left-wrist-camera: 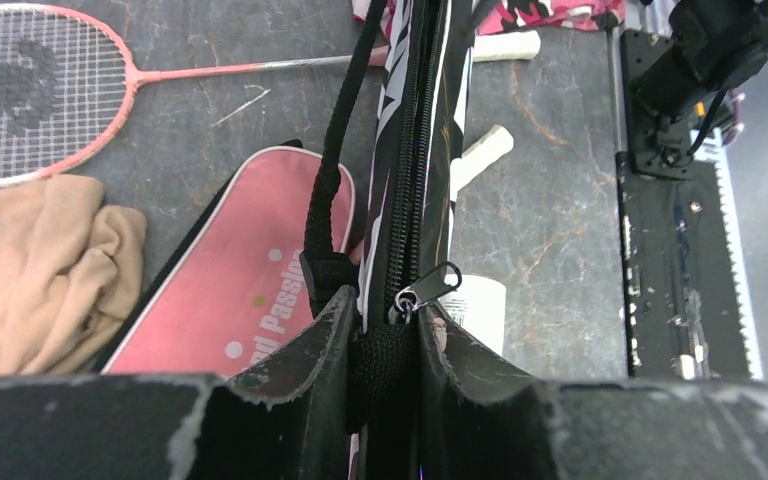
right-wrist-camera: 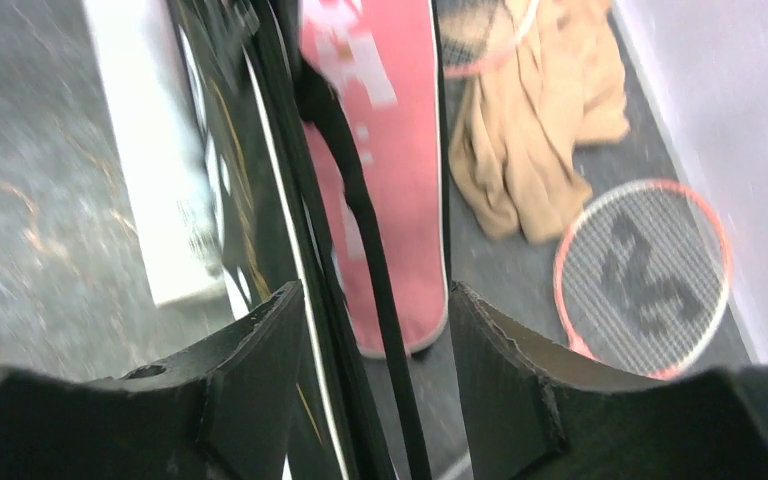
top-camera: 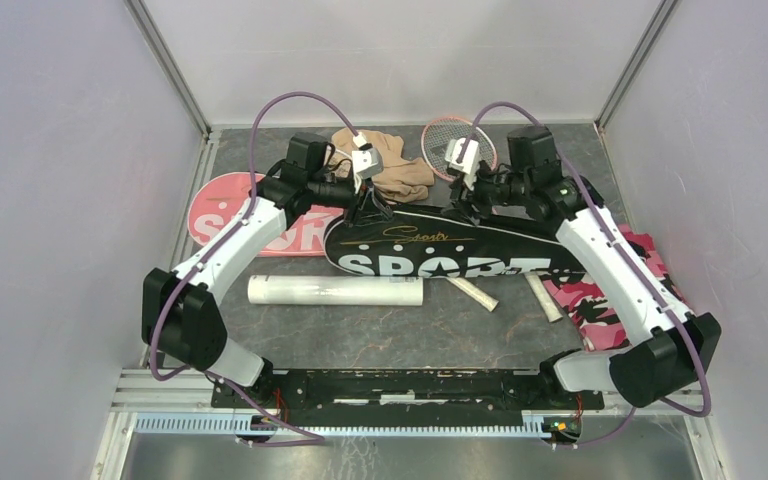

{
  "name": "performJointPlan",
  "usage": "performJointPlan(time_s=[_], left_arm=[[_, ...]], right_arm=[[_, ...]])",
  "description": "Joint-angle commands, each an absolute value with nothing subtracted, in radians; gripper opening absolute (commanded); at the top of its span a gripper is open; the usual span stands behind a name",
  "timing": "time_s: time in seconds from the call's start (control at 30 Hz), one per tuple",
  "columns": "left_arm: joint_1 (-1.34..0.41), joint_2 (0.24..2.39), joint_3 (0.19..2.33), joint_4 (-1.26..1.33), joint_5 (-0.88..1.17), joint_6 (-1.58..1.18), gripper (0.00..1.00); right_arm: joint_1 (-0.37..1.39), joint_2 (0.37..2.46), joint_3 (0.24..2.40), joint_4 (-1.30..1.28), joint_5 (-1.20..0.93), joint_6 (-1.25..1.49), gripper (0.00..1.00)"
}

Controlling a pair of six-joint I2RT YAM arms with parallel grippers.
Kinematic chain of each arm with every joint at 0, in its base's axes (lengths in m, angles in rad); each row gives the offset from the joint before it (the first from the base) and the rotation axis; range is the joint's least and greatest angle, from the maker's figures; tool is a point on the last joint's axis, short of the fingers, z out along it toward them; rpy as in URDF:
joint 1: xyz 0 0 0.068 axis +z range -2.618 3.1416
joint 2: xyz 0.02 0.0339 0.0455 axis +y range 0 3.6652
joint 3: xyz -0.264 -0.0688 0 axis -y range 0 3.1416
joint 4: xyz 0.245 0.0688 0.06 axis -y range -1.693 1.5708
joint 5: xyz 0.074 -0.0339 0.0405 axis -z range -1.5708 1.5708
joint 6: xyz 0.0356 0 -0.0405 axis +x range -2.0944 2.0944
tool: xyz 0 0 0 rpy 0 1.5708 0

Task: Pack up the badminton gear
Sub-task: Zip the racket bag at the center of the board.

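We judge the black cover (top-camera: 440, 262) limp, light — left gripper (left-wrist-camera: 385, 325) clamps its stiffer zip seam, right gripper (right-wrist-camera: 372, 300) gapes astride it.

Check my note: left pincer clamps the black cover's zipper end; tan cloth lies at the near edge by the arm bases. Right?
One error: the tan cloth lies at the far side, beside the pink racket, per the top view. The left pincer does clamp the black cover.
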State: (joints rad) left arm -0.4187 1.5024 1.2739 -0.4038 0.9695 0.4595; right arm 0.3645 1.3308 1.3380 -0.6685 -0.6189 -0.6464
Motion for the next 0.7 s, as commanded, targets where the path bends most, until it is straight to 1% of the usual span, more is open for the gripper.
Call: performJointPlan(time_s=[0.0,0.13,0.4,0.67], left_arm=[[-0.429,1.450,1.255,-0.259,0.971,0.273,0.02],[-0.437,1.428,1.222,-0.219,0.967,0.249,0.02],[-0.439,1.400,1.180,-0.190,0.949,0.278,0.02],[-0.439,1.393,1.168,-0.185,0.948,0.292,0.02]], right_arm=[[0.453,1.318,1.361,-0.434,-0.689,-0.446,0.59],[0.526,1.351,1.377,-0.384,-0.670,-0.404,0.55],[0.615,1.437,1.430,-0.390,-0.672,-0.374,0.54],[0.642,1.468,1.441,-0.419,-0.636,-0.397,0.51]])
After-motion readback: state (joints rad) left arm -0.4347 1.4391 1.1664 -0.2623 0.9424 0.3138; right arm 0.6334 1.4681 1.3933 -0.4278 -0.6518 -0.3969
